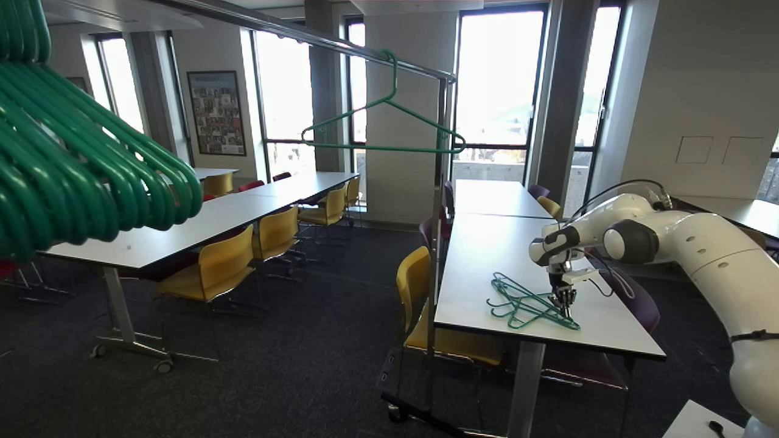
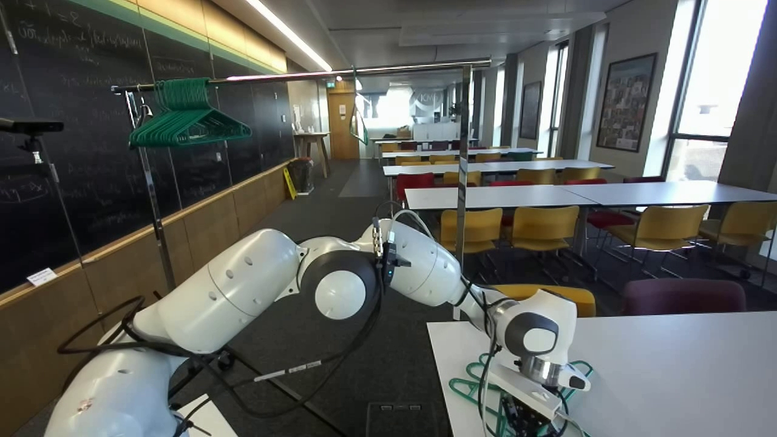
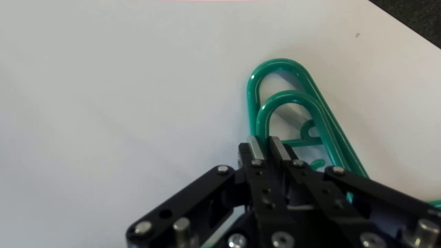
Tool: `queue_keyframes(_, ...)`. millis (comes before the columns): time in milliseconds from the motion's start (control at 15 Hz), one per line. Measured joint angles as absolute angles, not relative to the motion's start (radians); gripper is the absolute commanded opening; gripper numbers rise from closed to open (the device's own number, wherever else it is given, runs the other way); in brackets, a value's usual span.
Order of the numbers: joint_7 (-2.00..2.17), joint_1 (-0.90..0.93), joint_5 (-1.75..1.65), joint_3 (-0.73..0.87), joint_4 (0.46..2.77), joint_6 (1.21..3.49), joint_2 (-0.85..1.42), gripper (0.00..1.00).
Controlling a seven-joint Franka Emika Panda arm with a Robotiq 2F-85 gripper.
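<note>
Claw closed on a green hanger

We see its fingertips pinching one side of the hanger's looped end, which curves out just past them; the loop of a second hanger reaches farther beyond; the pile they share spreads beside the claw on the white table below it; higher than the claw and well apart, we see a single hanger on a rail

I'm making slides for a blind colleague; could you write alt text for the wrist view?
A black two-fingered gripper is closed on one bar of a glossy green tubular hanger, whose rounded end juts beyond the grip. That end overlaps a second, similar green hanger on a smooth white tabletop, with dark floor at the top right corner.
</note>
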State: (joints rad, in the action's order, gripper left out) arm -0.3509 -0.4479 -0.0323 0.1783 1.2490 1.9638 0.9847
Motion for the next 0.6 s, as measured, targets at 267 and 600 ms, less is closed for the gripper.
queue_keyframes(267,-0.353,-0.447,-0.031,0.177,1.249,1.964,0.984,0.03)
queue_keyframes(600,-0.418,-0.448,0.005,0.153,1.262,1.964,0.936,0.03)
